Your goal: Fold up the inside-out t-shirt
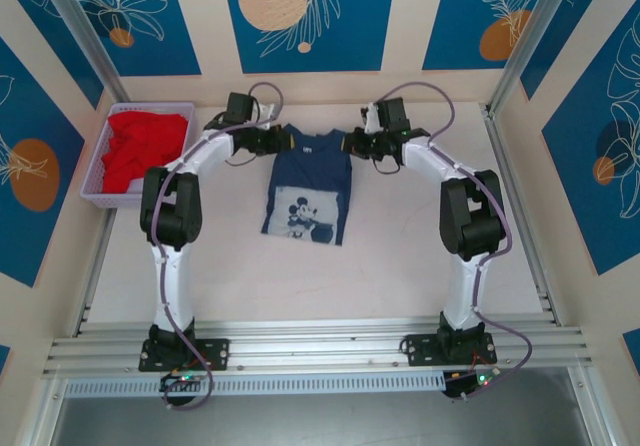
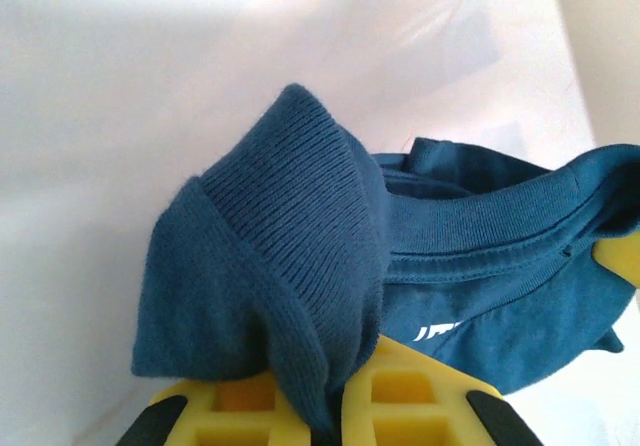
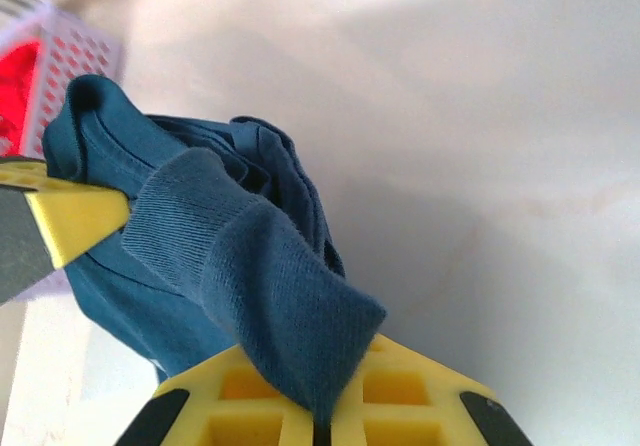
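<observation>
From above, we see the navy t-shirt (image 1: 308, 194), its collar end lifted off the counter and stretched between the left gripper (image 1: 283, 144) and the right gripper (image 1: 352, 144). A basket (image 1: 100, 194) holding a red garment (image 1: 140, 146) sits outboard of the left gripper.

On the left wrist, the left gripper is clamped on a ribbed blue fold.

On the right wrist, the right gripper pinches a similar fold.

The t-shirt (image 1: 308, 198) lay mid surface (image 1: 400, 266), collar end raised betw. L pincer (image 1: 285, 143) & R pincer (image 1: 345, 144); basket (image 1: 100, 198) w/ garment (image 1: 140, 146) sat left.
</observation>
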Available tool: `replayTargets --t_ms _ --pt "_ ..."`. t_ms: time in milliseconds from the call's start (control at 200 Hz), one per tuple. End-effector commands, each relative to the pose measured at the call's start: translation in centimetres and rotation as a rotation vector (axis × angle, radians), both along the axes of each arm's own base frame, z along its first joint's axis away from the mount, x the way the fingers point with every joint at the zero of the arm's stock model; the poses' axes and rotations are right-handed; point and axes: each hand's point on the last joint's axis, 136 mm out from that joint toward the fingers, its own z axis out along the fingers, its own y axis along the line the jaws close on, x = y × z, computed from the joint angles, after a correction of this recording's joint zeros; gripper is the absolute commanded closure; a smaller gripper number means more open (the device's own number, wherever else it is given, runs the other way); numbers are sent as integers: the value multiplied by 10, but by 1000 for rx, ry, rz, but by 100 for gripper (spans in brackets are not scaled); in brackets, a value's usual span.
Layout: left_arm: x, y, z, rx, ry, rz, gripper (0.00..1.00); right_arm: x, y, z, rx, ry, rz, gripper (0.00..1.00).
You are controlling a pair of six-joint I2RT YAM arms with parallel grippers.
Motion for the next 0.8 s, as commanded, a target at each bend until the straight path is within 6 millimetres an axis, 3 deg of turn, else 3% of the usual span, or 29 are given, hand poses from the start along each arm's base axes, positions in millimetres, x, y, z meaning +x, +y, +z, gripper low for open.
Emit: replayTargets --t_ms 0,150,215,280,455,690,795 --pt "28 3 68 -35 -149 42 100 24 -3 66 6 -158 29 100" --pt "37 5 139 -60 -300 69 100 34 2 137 18 -313 76 100" --pt "32 6 153 -70 -331 67 100 30 7 155 24 -352 110 100" --pt "23 6 151 -73 -325 63 100 21 12 160 26 -366 149 100" --pt "-20 7 115 -91 -261 61 100 -26 21 127 25 -287 211 100" --pt "-129 17 53 -61 -140 51 100 -138 22 59 57 -75 225 100" --pt "-166 23 29 -64 -73 60 100 -174 19 32 79 23 204 100"
